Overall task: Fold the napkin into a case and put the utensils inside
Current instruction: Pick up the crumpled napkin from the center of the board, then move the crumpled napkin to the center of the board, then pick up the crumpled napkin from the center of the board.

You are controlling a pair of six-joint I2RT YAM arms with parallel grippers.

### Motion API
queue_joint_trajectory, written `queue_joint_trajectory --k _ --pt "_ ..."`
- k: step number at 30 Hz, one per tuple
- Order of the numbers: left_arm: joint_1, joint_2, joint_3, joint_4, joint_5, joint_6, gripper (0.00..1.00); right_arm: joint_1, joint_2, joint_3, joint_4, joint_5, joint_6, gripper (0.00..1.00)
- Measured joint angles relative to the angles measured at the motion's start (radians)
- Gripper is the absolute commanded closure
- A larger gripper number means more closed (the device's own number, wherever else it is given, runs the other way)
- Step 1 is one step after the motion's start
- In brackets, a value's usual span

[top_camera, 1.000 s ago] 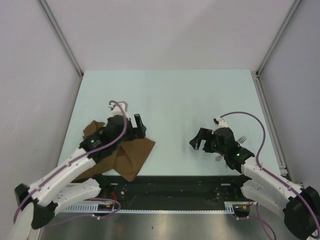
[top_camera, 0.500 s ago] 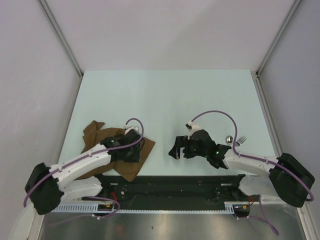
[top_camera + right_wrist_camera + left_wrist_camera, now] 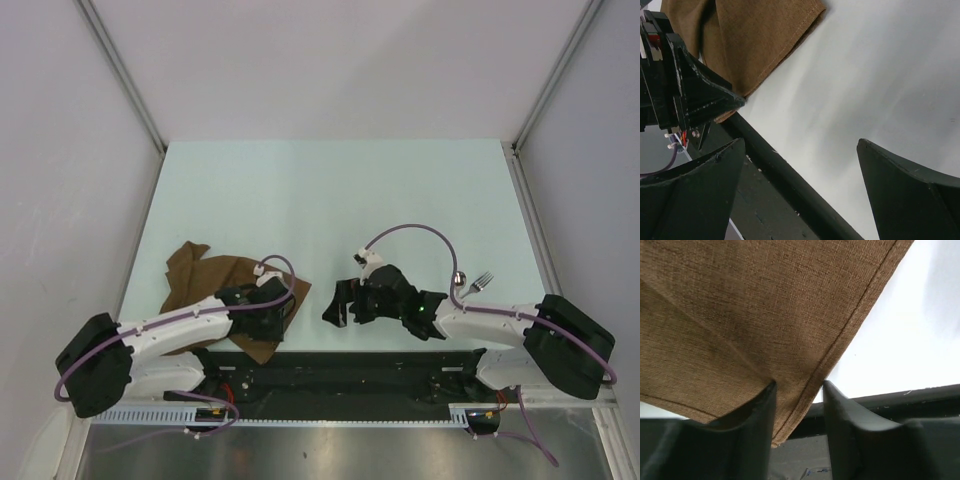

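The dark-brown napkin [image 3: 215,280] lies crumpled at the table's near left; it fills the left wrist view [image 3: 740,315] and shows top left in the right wrist view [image 3: 755,35]. My left gripper [image 3: 270,318] [image 3: 799,385] straddles its hemmed near-right edge. The jaws are narrowed but a gap still shows beside the cloth. My right gripper [image 3: 340,305] [image 3: 801,141] hangs open and empty over bare table just right of the napkin. The utensils, a spoon [image 3: 459,280] and a fork [image 3: 480,282], lie at the right, behind the right arm.
A black rail [image 3: 350,365] [image 3: 790,190] runs along the table's near edge, just under both grippers. Grey walls with metal posts [image 3: 125,75] close in the pale table [image 3: 340,190] on three sides. The left gripper's body [image 3: 685,85] shows at the right wrist view's left.
The left gripper dropped to the napkin's near-right edge and its jaws narrowed around the hem. The right arm swung left toward the napkin, uncovering the spoon and fork.
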Motion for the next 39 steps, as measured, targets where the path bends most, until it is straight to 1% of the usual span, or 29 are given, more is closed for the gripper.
queue_joint_trajectory --k 2,3,5,6,8,10,11,13,14,16,17,18,20,23,26,28,29,30,33,35,36,37,39 --pt "0.000 0.012 0.006 -0.001 -0.013 -0.003 0.78 0.002 0.012 0.003 0.003 -0.002 0.002 0.00" --pt "0.000 0.024 0.014 -0.001 -0.016 -0.003 0.85 0.002 0.014 0.003 0.003 -0.002 0.003 0.00" --pt "0.000 0.045 0.025 0.025 -0.011 -0.001 0.92 0.002 0.015 0.003 0.003 0.001 0.010 0.00" --pt "0.000 0.064 0.036 0.063 -0.002 0.004 1.00 0.000 0.014 0.003 0.003 0.004 0.018 0.00" --pt "0.000 0.108 0.067 0.127 0.025 0.010 1.00 -0.011 0.010 0.002 -0.001 0.008 0.028 0.01" --pt "0.000 0.171 0.129 0.193 0.062 0.024 1.00 -0.034 -0.007 -0.002 -0.006 0.009 0.042 0.03" --pt "0.001 0.201 0.165 0.229 0.082 0.032 1.00 -0.049 -0.022 -0.007 -0.009 0.011 0.047 0.05" --pt "0.004 0.249 0.232 0.290 0.122 0.047 1.00 -0.072 -0.053 -0.020 -0.006 0.011 0.059 0.15" --pt "0.006 0.269 0.258 0.312 0.138 0.051 1.00 -0.082 -0.065 -0.028 -0.002 0.011 0.063 0.26" --pt "0.014 0.307 0.309 0.359 0.174 0.060 1.00 -0.092 -0.079 -0.046 0.008 0.004 0.069 0.35" --pt "0.019 0.322 0.325 0.378 0.193 0.066 1.00 -0.098 -0.082 -0.058 0.019 -0.003 0.079 0.45" --pt "0.026 0.331 0.330 0.397 0.212 0.068 1.00 -0.103 -0.082 -0.071 0.025 -0.008 0.086 0.48" --pt "0.042 0.340 0.326 0.419 0.250 0.068 1.00 -0.109 -0.082 -0.105 0.051 -0.024 0.098 0.48" --pt "0.069 0.347 0.302 0.462 0.307 0.064 1.00 -0.109 -0.081 -0.160 0.095 -0.049 0.114 0.41" --pt "0.086 0.364 0.290 0.493 0.354 0.055 1.00 -0.091 -0.067 -0.193 0.147 -0.072 0.119 0.41" --pt "0.091 0.380 0.288 0.515 0.377 0.047 0.97 -0.081 -0.049 -0.200 0.186 -0.085 0.122 0.41" --pt "0.092 0.386 0.288 0.524 0.388 0.045 0.94 -0.077 -0.038 -0.201 0.210 -0.096 0.124 0.41" --pt "0.093 0.390 0.288 0.530 0.397 0.045 0.80 -0.073 -0.028 -0.202 0.233 -0.101 0.126 0.41" --pt "0.093 0.390 0.282 0.547 0.415 0.048 0.55 -0.062 0.010 -0.202 0.301 -0.109 0.126 0.42" --pt "0.093 0.383 0.278 0.547 0.408 0.052 0.52 -0.061 0.047 -0.202 0.333 -0.111 0.127 0.43" --pt "0.093 0.374 0.274 0.545 0.406 0.056 0.52 -0.061 0.059 -0.202 0.336 -0.111 0.127 0.44" --pt "0.093 0.356 0.262 0.544 0.398 0.059 0.52 -0.061 0.072 -0.202 0.340 -0.110 0.130 0.48" --pt "0.093 0.299 0.229 0.547 0.386 0.063 0.54 -0.066 0.087 -0.204 0.344 -0.108 0.134 0.50"
